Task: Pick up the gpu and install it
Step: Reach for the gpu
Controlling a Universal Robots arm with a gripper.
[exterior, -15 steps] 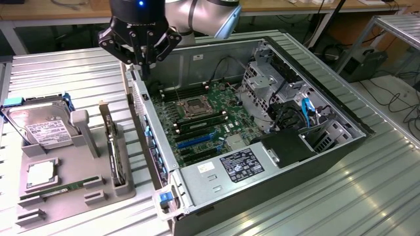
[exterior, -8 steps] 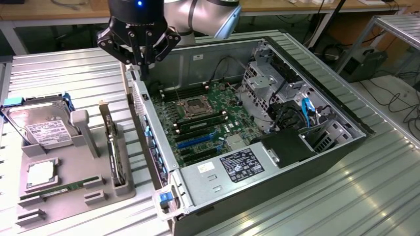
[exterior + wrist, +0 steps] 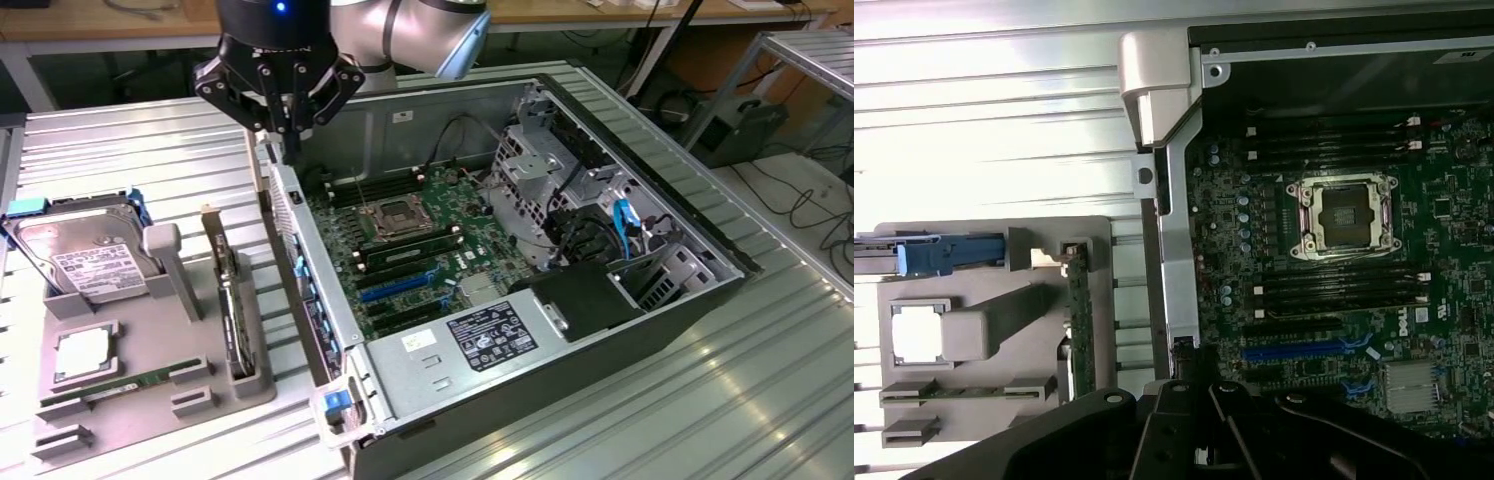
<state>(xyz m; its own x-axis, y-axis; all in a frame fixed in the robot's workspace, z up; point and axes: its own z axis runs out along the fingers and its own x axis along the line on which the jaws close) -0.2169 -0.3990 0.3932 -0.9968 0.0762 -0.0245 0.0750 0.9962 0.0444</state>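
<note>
Tool (image 3: 284, 138) fully closed, nothing gripped; pos. over side wall of open PC case (image 3: 694, 290). GPU (image 3: 238, 315) not yet picked: stands on edge in slot of grey holder (image 3: 147, 385) on table (image 3: 134, 150), below tool, outside case, opp. side from motherboard (image 3: 414, 250).

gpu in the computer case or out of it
Out. The gpu stands on edge in the grey holder beside the computer case; the blue motherboard slots are bare.
</note>
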